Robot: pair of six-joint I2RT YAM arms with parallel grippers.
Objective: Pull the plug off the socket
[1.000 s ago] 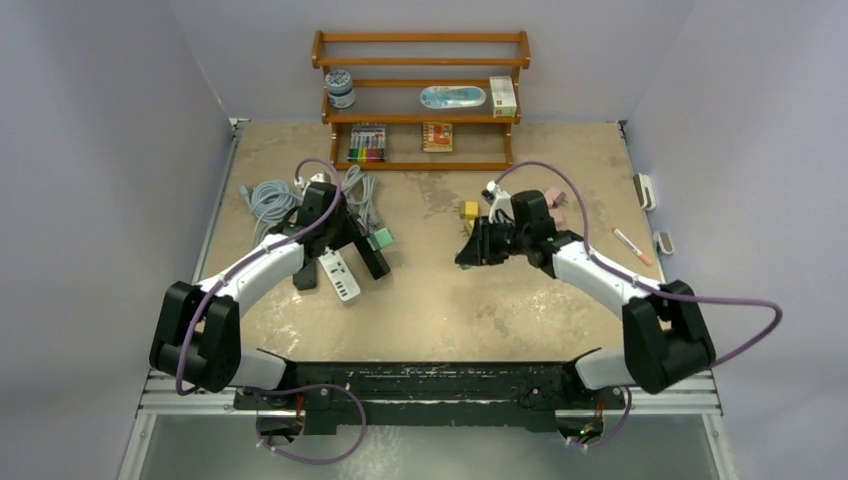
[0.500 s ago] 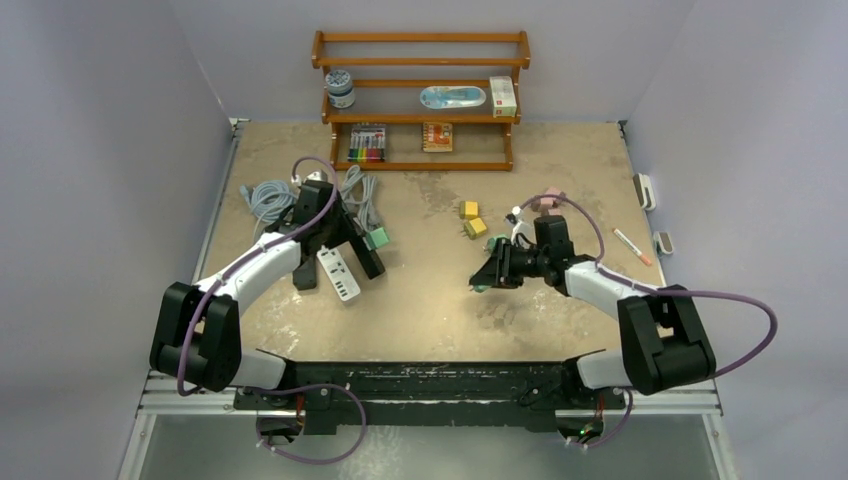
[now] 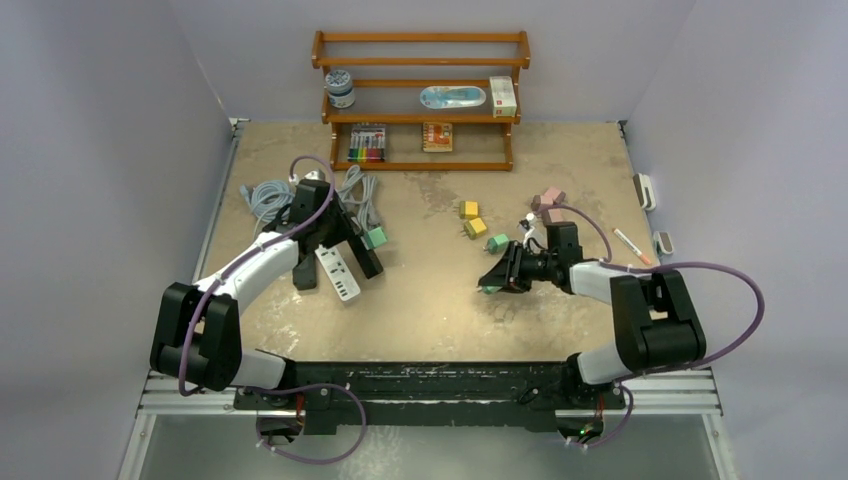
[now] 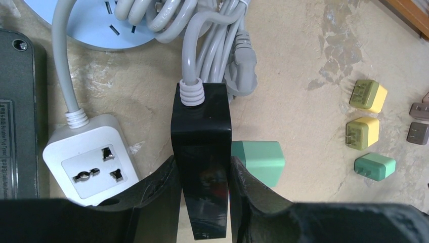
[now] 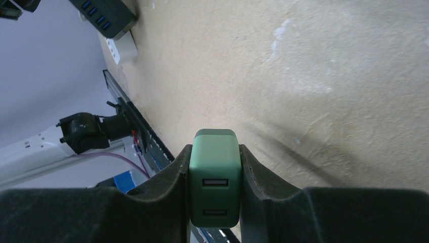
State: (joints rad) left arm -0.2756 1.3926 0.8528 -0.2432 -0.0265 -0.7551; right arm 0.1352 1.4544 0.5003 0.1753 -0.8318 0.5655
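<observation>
Clearly, a black socket strip (image 4: 201, 121) is clamped by the left pincer (image 4: 202, 174) on the left side of the bench (image 3: 430, 300), with the jaws shut against its long sides. A grey cable (image 4: 189, 50) is joined to the far end of this strip. A green plug (image 5: 213, 172) is gripped by the right pincer (image 5: 214, 152). Its two sides are pressed between the closed fingers (image 5: 167, 187), and its two slots are turned toward the wrist camera. From above, this plug is seen right of the middle of the bench, well apart from the black socket strip. Whether it touches the surface cannot be told.

Just right of the black strip, against its side, a second green plug (image 4: 259, 161) is seen; whether it is pushed into the strip cannot be told. Just left of the strip, a white socket block (image 4: 91, 159) is laid flat on the bench, with a dark strip (image 4: 17, 101) further left. A round pale blue socket (image 4: 96, 30) is seen beyond them, where coiled cables (image 4: 152, 15) are piled.

Further right, an olive plug (image 4: 368, 95), a yellow plug (image 4: 361, 132) and a small green plug (image 4: 374, 167) are laid loose on the bench. A wooden shelf (image 3: 420, 100) is placed at the far edge.
</observation>
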